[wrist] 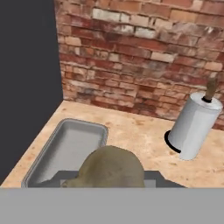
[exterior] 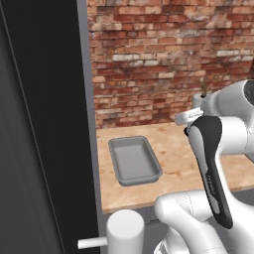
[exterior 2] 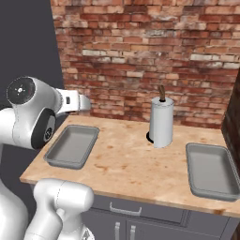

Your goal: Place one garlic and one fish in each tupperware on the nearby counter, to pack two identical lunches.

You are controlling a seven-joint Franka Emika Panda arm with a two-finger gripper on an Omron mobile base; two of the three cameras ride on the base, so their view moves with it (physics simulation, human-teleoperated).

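The gripper (wrist: 109, 186) is closed on a garlic (wrist: 109, 168), carried toward the left tupperware (wrist: 65, 148) at the desk's (exterior 2: 126, 164) left end for dropping in; the other tupperware (exterior 2: 211, 176) waits at the right edge.

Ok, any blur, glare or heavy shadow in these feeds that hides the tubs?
Hand view: the garlic up close looks soft and dull olive, the tupperware behind it clear. Right base view: even light, no glare on the counter. Left base view: a dark panel blanks the left side, tupperware evenly lit.
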